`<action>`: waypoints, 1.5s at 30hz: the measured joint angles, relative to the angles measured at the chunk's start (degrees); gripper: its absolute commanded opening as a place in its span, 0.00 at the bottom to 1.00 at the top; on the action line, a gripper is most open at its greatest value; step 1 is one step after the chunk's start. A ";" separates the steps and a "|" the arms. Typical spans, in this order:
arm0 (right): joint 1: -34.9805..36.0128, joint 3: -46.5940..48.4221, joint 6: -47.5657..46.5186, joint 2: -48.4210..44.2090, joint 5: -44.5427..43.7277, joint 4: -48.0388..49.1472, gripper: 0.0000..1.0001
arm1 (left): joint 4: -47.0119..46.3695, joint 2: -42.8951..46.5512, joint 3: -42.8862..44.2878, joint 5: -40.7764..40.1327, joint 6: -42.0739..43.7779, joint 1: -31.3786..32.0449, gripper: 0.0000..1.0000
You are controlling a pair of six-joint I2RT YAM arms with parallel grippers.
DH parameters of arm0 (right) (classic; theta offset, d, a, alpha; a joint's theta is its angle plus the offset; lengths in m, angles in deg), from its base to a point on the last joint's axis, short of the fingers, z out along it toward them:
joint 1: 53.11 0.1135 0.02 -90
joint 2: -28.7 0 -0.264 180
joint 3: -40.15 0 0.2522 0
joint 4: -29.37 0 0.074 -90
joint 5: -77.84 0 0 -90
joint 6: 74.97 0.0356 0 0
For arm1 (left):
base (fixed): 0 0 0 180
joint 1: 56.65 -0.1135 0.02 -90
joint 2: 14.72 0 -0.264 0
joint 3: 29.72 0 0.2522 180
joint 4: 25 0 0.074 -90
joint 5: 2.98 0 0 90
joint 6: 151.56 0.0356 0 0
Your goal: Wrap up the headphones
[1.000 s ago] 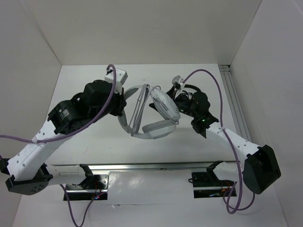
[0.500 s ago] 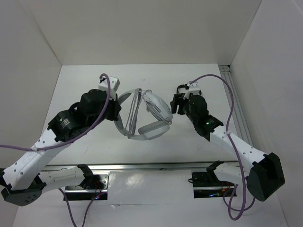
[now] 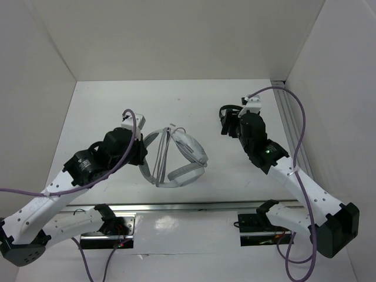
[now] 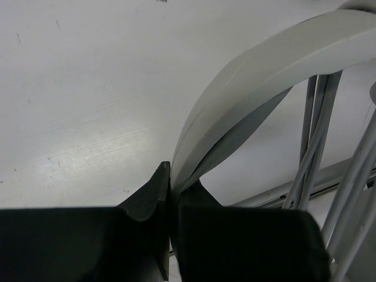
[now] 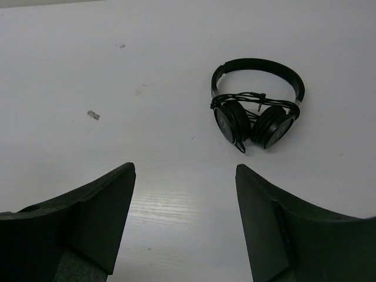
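My left gripper (image 4: pixel 169 176) is pinched shut on the headband (image 4: pixel 264 64) of the white headphones (image 3: pixel 176 155), mid-tabletop (image 3: pixel 106 106), held well above the table. The right gripper (image 5: pixel 183 170) gapes wide, holding nothing, facing the small black headphones (image 5: pixel 257 100).

A matte white table (image 3: pixel 106 117) sits inside a plain white enclosure, with a far wall (image 3: pixel 176 35), a left wall (image 3: pixel 29 88) and a right wall (image 3: pixel 341 70) rising from its edges. A side rail (image 3: pixel 292 126) of metal lines the table's right edge, and a near rail (image 3: pixel 188 207) lines its near edge. Even light gives the tabletop a soft sheen.
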 measured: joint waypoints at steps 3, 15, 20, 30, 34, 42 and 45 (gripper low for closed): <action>0.00 1.51 0.35 -1.60 0.42 -1.77 0.79 | 0.31 0.92 -3.69 0.57 -1.03 0.00 0.00; 0.70 5.57 0.94 -3.04 4.09 -7.30 0.93 | 1.44 -2.86 -12.94 3.48 -5.60 0.00 0.00; 2.43 5.66 0.79 -3.04 4.81 -7.96 1.00 | 0.31 -6.21 -14.53 4.09 -6.80 0.00 0.00; 3.45 6.14 0.52 -2.73 2.93 -9.68 1.00 | -3.85 -9.33 -14.51 8.22 -7.13 -0.02 0.00; 3.45 8.02 0.52 -2.71 0.35 -12.15 1.00 | -3.41 -13.40 -12.66 10.73 -6.43 1.20 0.00; 3.45 17.07 0.76 -2.86 -6.27 -18.75 1.00 | -3.37 -23.02 -4.68 15.19 -3.32 6.01 0.00; 3.45 19.28 0.90 -3.37 -7.50 -20.59 1.00 | -3.17 -28.13 -0.85 15.56 -1.73 6.05 0.00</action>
